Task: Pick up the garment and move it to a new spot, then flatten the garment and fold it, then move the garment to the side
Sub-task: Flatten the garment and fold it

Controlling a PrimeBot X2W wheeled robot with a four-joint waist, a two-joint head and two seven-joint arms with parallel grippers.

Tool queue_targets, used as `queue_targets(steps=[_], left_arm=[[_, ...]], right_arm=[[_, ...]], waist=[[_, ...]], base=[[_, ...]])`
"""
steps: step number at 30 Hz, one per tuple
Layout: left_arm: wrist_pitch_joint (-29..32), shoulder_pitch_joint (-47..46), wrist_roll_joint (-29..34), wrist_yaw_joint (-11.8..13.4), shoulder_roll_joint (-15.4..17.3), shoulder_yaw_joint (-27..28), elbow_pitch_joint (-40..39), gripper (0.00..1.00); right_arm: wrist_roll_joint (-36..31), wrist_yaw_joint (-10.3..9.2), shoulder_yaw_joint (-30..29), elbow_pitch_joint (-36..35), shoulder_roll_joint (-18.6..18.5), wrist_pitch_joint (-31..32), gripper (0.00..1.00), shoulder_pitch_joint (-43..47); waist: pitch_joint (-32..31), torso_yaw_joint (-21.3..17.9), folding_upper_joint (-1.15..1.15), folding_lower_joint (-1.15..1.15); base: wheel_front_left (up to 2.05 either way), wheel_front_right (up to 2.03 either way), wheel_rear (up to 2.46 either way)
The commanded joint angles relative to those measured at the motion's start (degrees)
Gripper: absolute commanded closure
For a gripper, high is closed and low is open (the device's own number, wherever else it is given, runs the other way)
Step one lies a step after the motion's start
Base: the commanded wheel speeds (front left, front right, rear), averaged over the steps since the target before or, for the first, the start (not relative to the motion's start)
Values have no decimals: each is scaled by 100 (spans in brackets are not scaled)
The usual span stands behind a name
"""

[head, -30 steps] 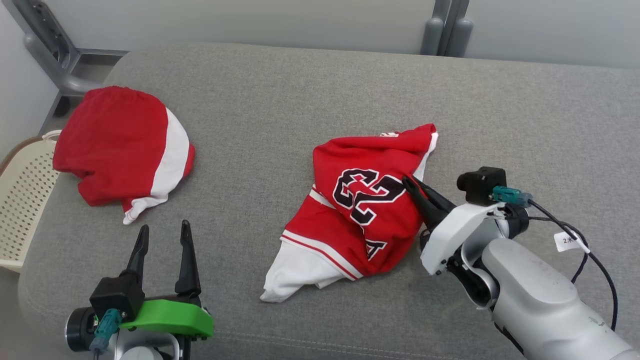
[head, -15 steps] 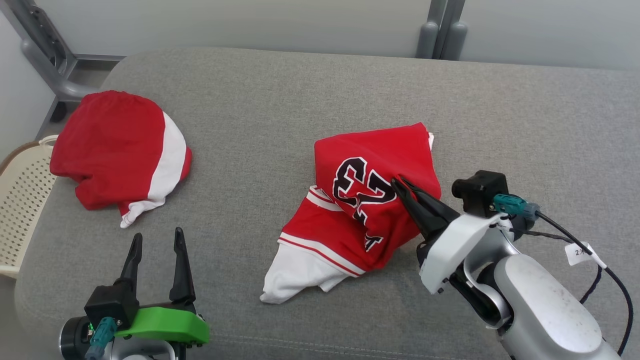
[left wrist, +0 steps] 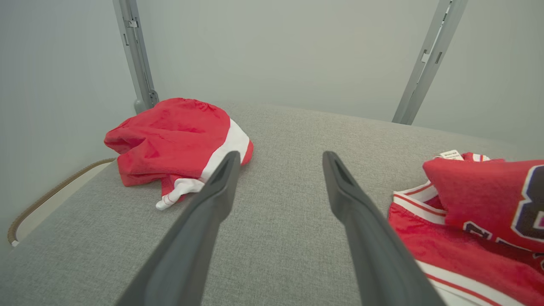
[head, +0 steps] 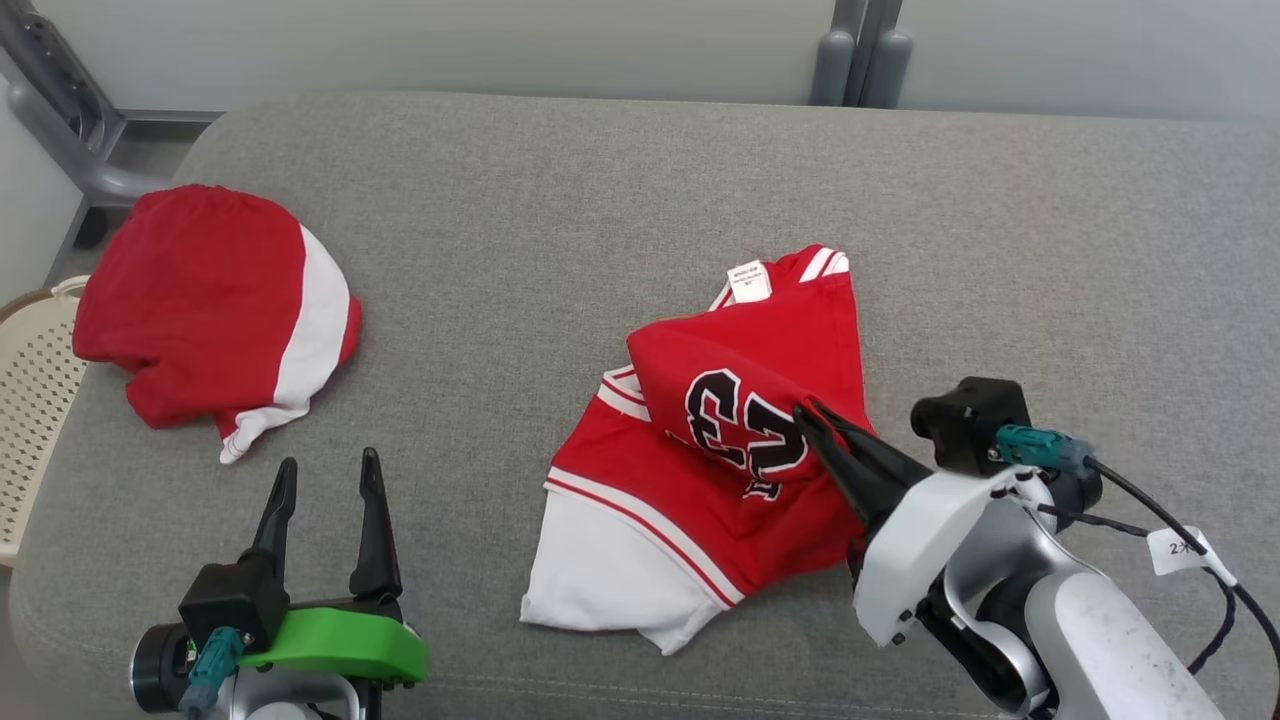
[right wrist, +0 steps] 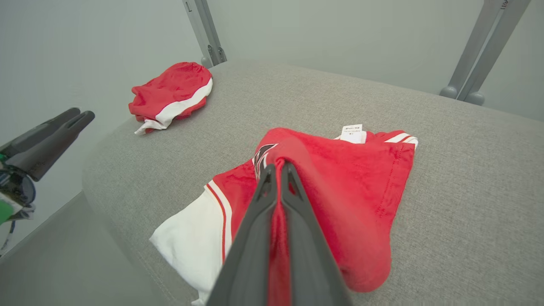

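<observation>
Left jaws: two long, dark, tapered fingers (head: 372, 530)
Left wrist: green bracket (head: 335, 640), teal plug (head: 207, 665)
Right wrist: white housing (head: 925, 540), black camera block (head: 965, 410)
Right arm: silver forearm (head: 1110, 640), black cable (head: 1128, 482), white tag (head: 1182, 549)

jersey (head: 650, 490) on cushion (head: 560, 250), centre-right | shorts (head: 190, 290) far left | basket (head: 35, 400) off left edge

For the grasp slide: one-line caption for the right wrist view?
Right gripper shut on a fold of the red jersey, crumpled on the grey cushion; second red garment lies beyond.
</observation>
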Motion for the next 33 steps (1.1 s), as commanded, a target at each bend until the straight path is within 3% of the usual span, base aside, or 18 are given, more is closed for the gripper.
queue_targets(steps=[1,9,24,25,26,27,28,33], left_arm=[[-4,-64,-22,3,12,7,18,0],[-4,-166,-13,-25,13,-18,62,0],[-4,-328,-45,-46,12,-89,178,0],[-4,-332,-43,-44,12,-94,183,0],[-4,-334,-45,-38,12,-96,181,0],[-3,-330,-49,-31,12,-91,180,0],[-3,-322,-50,-27,12,-87,178,0],[-3,-238,-53,-14,12,-47,162,0]], right_arm=[[43,0,-1,119,16,-30,100,-64],[-94,1,357,1622,56,-647,100,-967],[350,0,1546,4945,662,-2684,100,-2665],[407,0,1591,5090,685,-2809,86,-2743],[458,0,1634,5228,696,-2904,56,-2803],[501,0,1686,5348,702,-2989,8,-2851],[577,0,1732,5451,705,-3065,0,-2896],[1070,0,1852,5550,726,-3335,0,-3001]], waist=[[15,14,0,0],[99,123,0,0],[166,274,0,0],[160,281,0,0],[153,287,0,0],[145,286,0,0],[139,283,0,0],[96,224,0,0]], base=[[0,0,0],[0,0,0],[0,0,0],[0,0,0],[0,0,0],[0,0,0],[0,0,0],[0,0,0]])
